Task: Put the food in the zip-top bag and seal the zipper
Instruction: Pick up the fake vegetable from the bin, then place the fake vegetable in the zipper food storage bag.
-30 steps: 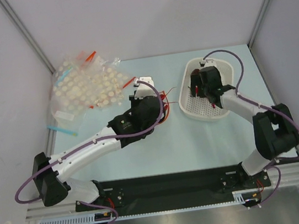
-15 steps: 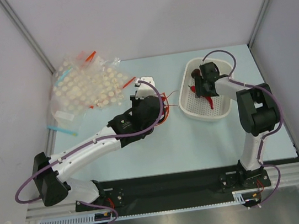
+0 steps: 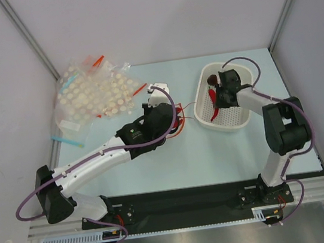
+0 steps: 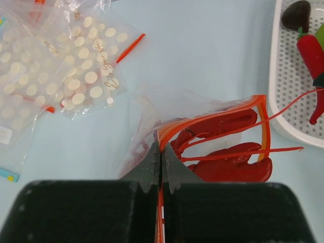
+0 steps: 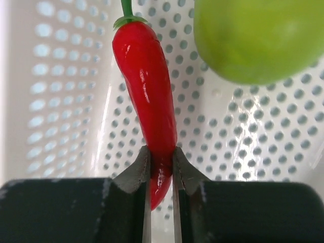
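The red lobster (image 4: 233,164) lies inside the clear zip-top bag (image 4: 152,109), whose mouth gapes toward the right. Its thin antennae poke out toward the basket. My left gripper (image 4: 161,154) is shut on the red zipper (image 4: 263,126) at the near corner of the bag's mouth. In the top view the left gripper (image 3: 155,111) sits over the bag at mid-table. My right gripper (image 5: 161,162) is inside the white basket (image 3: 205,120), shut on the tip of a red chili pepper (image 5: 144,76).
A round green fruit (image 5: 253,35) lies beside the chili in the basket (image 5: 61,76), and a dark brown item (image 3: 211,79) sits at its far end. A pile of dotted clear bags (image 3: 95,94) lies at the back left. Walls enclose the table.
My right gripper's jaws have closed on the chili pepper, and the right arm's elbow has drawn in and up. The left gripper keeps its hold on the bag.
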Robot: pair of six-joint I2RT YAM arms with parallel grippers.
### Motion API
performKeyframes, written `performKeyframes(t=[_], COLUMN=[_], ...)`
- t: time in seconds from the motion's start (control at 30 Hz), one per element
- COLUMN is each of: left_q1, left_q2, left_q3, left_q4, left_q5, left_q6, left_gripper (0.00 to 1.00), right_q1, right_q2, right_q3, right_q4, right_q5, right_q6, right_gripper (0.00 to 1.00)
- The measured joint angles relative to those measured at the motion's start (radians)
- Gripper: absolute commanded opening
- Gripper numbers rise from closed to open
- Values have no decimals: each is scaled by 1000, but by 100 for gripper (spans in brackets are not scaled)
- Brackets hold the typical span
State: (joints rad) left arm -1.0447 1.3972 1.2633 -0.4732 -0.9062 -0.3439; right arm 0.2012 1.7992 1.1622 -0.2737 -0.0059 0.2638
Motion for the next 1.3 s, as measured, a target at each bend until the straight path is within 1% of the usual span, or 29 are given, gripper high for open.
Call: performKeyframes(t=[0.1,0.23,0.3,0.47,0.6,0.67,0.8,0.93,1.0,1.1,1.3], left_q1=[0,0,0,1,10,20,34,39,43,55,78], left_q2=[3,3,3,3,3,3,3,3,3,3,4], left_q3=[20,27,27,27,27,27,29,46,60,81,121], left_q4=[-13,-18,-19,-21,-23,-23,-25,-39,-47,-53,-64], left_q5=[30,50,52,72,132,170,228,261,284,319,394], left_q6=[-8,-24,-30,-42,-53,-64,-75,-77,-85,-102,-146], left_gripper=[0,0,0,0,0,0,0,1,0,0,0], right_q1=[0,0,0,2,26,56,125,190,228,298,439], right_q2=[-137,-349,-420,-496,-564,-624,-795,-944,-993,-1020,-998], right_q3=[-70,-164,-185,-211,-277,-323,-422,-489,-506,-511,-511], right_q4=[26,105,135,176,206,243,348,454,499,546,588], right_q5=[-1,12,13,-8,-18,-18,-21,-22,-18,18,174], right_q6=[32,69,80,102,103,101,91,69,56,45,28], right_gripper=[0,0,0,0,0,0,0,0,0,0,0])
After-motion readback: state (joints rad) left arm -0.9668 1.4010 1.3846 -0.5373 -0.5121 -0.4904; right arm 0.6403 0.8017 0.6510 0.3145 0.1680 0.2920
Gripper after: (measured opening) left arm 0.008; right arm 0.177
